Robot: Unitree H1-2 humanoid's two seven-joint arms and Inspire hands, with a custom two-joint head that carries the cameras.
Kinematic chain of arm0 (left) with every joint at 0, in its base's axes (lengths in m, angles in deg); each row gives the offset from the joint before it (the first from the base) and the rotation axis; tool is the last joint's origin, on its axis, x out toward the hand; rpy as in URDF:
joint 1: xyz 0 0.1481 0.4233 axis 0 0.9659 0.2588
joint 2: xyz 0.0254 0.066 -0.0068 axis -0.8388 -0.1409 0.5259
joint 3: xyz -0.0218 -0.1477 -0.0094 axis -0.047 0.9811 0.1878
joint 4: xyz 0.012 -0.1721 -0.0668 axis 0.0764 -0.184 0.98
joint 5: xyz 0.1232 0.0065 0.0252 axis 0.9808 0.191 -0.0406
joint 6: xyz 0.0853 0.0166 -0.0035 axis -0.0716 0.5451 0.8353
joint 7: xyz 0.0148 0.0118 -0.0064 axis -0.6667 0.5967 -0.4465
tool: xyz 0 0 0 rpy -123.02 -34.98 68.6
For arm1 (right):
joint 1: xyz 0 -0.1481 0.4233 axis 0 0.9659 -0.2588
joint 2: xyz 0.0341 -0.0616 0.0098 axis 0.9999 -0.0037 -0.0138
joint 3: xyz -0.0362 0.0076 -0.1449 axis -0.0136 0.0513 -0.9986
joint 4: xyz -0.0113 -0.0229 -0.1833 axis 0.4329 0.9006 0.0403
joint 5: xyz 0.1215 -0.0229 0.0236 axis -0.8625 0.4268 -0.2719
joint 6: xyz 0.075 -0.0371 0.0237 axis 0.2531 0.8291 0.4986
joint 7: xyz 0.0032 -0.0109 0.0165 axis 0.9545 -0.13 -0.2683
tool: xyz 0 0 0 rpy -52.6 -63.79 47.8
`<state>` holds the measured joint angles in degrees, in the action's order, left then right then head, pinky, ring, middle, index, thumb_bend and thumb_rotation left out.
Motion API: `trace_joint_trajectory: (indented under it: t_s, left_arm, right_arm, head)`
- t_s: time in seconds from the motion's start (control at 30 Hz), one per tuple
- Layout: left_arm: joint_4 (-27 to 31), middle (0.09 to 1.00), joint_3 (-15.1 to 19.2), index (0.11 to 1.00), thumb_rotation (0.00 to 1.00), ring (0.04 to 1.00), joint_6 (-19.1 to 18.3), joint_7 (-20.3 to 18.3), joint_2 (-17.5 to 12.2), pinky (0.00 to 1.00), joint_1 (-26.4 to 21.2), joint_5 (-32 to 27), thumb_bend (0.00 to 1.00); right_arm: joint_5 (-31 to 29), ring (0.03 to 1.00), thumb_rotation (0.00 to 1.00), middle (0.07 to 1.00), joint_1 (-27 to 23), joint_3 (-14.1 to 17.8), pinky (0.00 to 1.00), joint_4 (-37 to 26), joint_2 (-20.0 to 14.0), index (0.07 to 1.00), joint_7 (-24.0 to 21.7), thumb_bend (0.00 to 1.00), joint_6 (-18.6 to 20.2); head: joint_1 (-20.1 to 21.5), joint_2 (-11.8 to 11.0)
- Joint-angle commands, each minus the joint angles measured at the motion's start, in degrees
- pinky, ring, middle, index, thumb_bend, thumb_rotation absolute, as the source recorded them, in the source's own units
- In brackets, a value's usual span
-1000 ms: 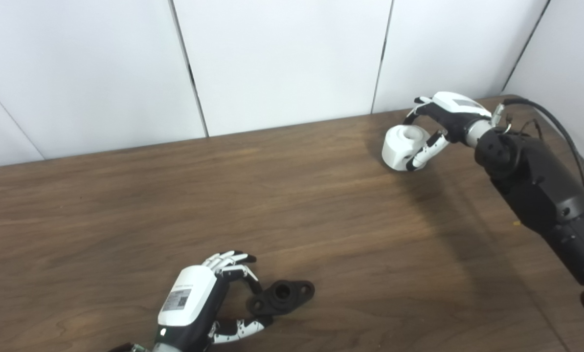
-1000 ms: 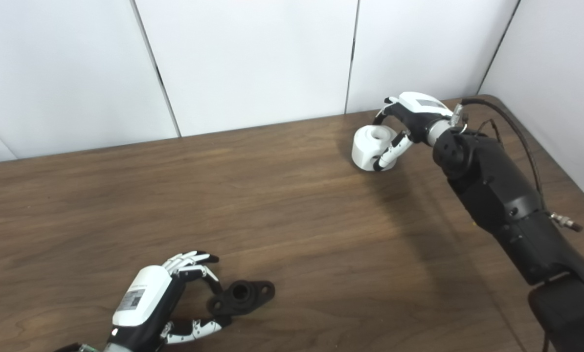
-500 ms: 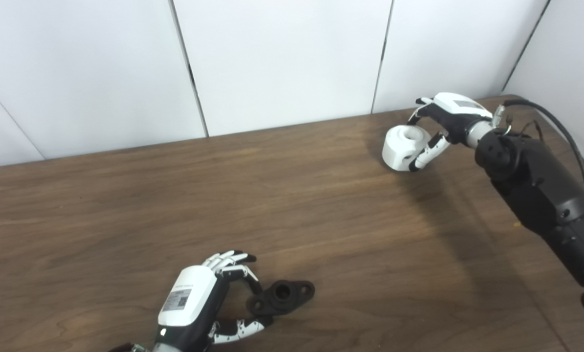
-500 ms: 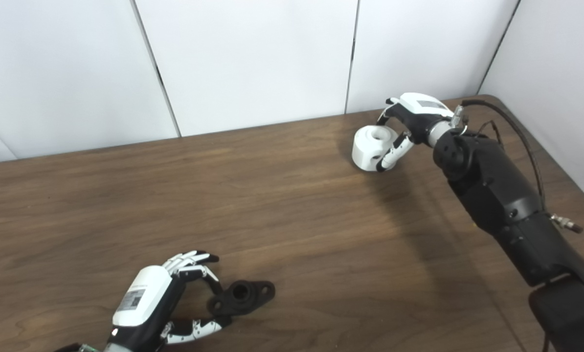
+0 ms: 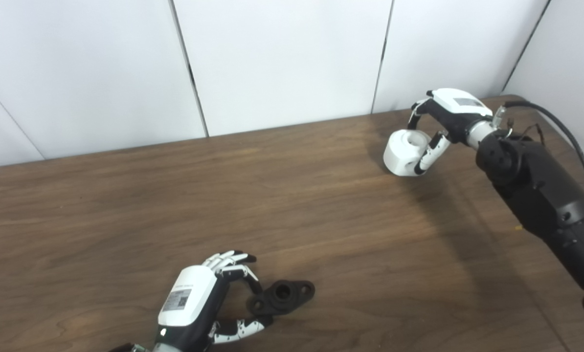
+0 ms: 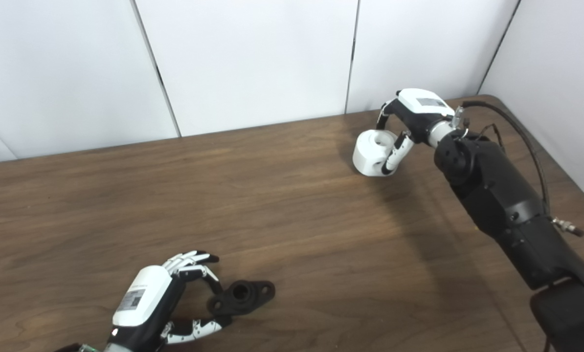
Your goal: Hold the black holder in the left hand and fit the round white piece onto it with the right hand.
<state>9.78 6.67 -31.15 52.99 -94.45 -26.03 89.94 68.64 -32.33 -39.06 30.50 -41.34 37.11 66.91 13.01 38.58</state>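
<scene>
Lifting needs a firm wrap: the right hand (image 5: 441,122) curls around the round white piece (image 5: 405,152); the left hand (image 5: 201,300), fingers spread, brackets the black holder (image 5: 282,296) on the surface (image 5: 292,205).

One black holder (image 5: 282,296) lies on the bench (image 5: 292,220), a flat piece with a raised round socket in the middle and two small ear holes, one at each end. One round white piece (image 5: 405,152) is there too, showing one hollow in its top. Two hands appear: one left hand (image 5: 194,303) and one right hand (image 5: 446,117)
</scene>
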Motion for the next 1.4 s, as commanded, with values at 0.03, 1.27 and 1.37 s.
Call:
trace_joint_trajectory:
  t_s: [0.03, 1.27, 1.37]
  left_arm:
    - [-1.23, 0.817, -0.43, 0.49, 0.04, 0.876, -2.08, -3.02, -0.64, 0.87, 1.97, 0.37, 0.51]
    - [-5.52, 0.811, -1.9, 0.49, 0.04, 0.867, -1.39, -0.98, 1.87, 0.86, -0.18, 2.97, 0.51]
    - [-6.35, 0.81, -2.27, 0.491, 0.04, 0.868, -1.24, -0.46, 2.39, 0.86, -0.62, 3.58, 0.51]
  right_arm:
    - [0.9, 0.97, 0.14, 0.851, -1.93, 1.4, 0.88, -0.5, -0.98, 0.486, 3.25, 0.53, -1.34]
    - [3.6, 0.974, 0.14, 0.836, 1.43, 2.26, 0.98, -29.98, -1.8, 0.484, -13.37, 0.53, 5.77]
    - [3.52, 0.98, 0.14, 0.836, 1.24, 1.82, 0.99, -33.01, -1.0, 0.484, -16.05, 0.53, 6.25]
  head:
    - [-0.04, 0.01]
    - [-5.0, -0.23]
    - [-5.99, 0.03]
